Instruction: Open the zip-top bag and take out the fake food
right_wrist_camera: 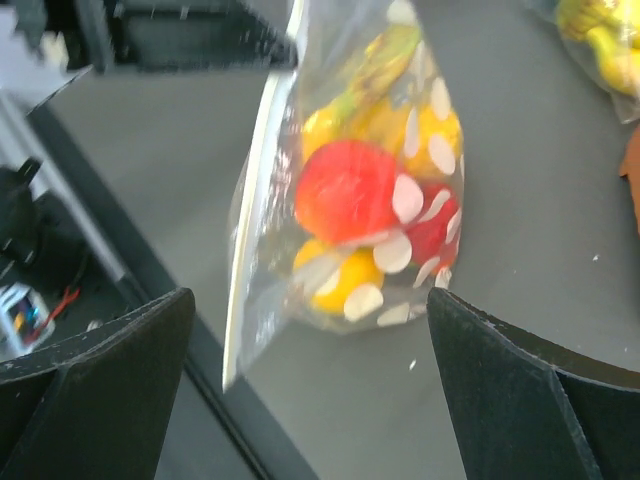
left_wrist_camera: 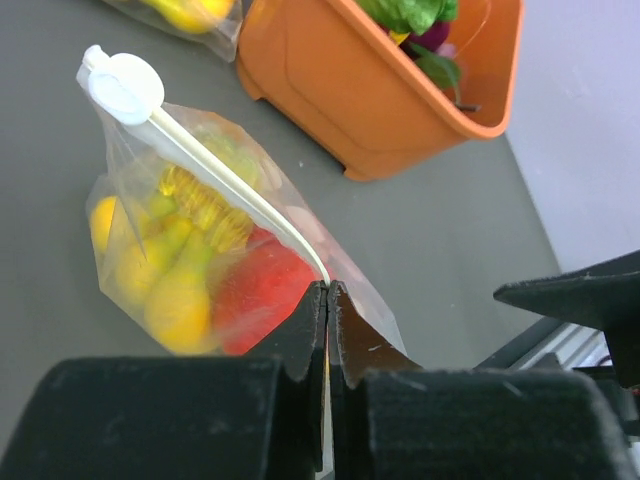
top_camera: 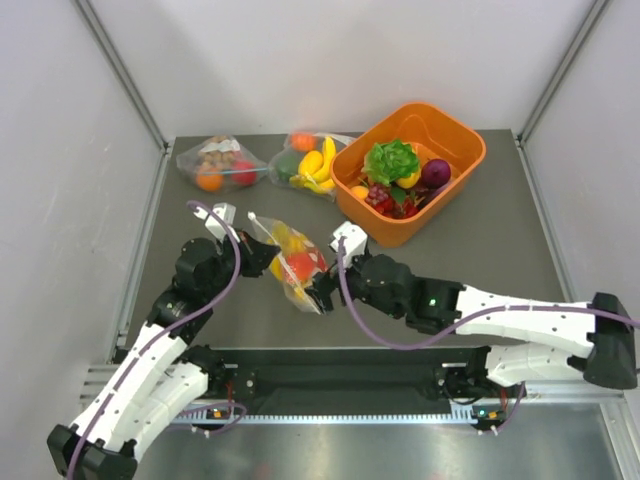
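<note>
Left tool (left_wrist_camera: 327, 292): pressed together, pinching the white zip strip (left_wrist_camera: 232, 190) of the zip-top bag (top_camera: 295, 262) near the strip's middle. Probably gripped there to anchor the strip and keep the mouth edge raised and taut. White slider tab (left_wrist_camera: 122, 85) at the strip's far end, well away from left tool, untouched.

Right tool (right_wrist_camera: 308, 292): spread wide, gripping nothing. Bag just ahead of it, roughly centred between the fingers. Likely lined up that way to close on the bag's side or the strip and pull against left tool. Cannot tell whether the bag's bottom touches the bench (top_camera: 480, 250).

Zip seemingly shut, so opening not yet done. Fake food (right_wrist_camera: 347, 190) all inside the bag, ahead of both tools.

Counts inside:
- one red round fruit (left_wrist_camera: 262, 295)
- one yellow lemon (left_wrist_camera: 180, 305)
- one banana bunch (left_wrist_camera: 205, 200)
- maybe a second red piece low down in right wrist view, too blurred to confirm

Counts elsewhere:
- one dotted bag
- two undotted ones far beyond left tool: left plain bag (top_camera: 220, 163) and right plain bag (top_camera: 305, 160)
- one orange bin (top_camera: 425, 215) beyond right tool, holding one lettuce (top_camera: 390, 160) plus darker pieces not countable
</note>
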Controlling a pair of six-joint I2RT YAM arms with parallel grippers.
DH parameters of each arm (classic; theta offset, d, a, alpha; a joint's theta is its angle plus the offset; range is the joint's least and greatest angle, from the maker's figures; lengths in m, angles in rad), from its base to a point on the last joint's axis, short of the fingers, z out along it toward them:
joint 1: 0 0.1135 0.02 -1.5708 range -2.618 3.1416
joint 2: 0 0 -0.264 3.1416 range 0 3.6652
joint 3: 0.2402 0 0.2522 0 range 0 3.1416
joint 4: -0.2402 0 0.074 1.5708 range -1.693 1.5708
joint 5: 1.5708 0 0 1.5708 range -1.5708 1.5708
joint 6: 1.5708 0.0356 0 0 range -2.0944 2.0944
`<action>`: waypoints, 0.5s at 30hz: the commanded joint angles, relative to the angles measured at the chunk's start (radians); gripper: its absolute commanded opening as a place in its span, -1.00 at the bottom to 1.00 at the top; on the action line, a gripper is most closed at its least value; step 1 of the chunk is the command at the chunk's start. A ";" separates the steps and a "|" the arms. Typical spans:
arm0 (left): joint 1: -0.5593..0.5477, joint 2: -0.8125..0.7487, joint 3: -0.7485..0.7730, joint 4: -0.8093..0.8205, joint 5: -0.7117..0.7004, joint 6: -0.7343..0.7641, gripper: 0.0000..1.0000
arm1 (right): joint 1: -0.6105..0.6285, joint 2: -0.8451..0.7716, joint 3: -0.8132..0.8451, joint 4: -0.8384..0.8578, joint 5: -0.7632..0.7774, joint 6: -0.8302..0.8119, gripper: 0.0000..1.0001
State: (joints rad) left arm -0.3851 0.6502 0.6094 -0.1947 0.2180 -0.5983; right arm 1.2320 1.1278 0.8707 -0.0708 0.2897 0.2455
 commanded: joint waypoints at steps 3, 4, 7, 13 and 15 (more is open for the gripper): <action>-0.130 0.016 0.029 -0.008 -0.207 0.046 -1.00 | 0.078 0.139 0.123 0.190 0.224 0.012 0.98; -0.147 0.020 0.027 -0.006 -0.207 0.045 -1.00 | 0.086 0.160 0.143 0.190 0.241 0.002 0.99; -0.201 0.034 0.029 0.001 -0.267 0.045 -1.00 | 0.110 0.225 0.215 0.181 0.304 -0.029 0.99; -0.242 0.051 0.059 -0.003 -0.259 0.063 -1.00 | 0.119 0.257 0.264 0.178 0.368 -0.071 0.99; -0.250 0.054 0.067 -0.005 -0.258 0.061 -1.00 | 0.124 0.262 0.264 0.172 0.361 -0.069 0.99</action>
State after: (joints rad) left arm -0.6209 0.7013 0.6193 -0.2207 -0.0246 -0.5571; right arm 1.3373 1.3891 1.0851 0.0650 0.6010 0.2008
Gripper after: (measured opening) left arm 0.012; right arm 0.993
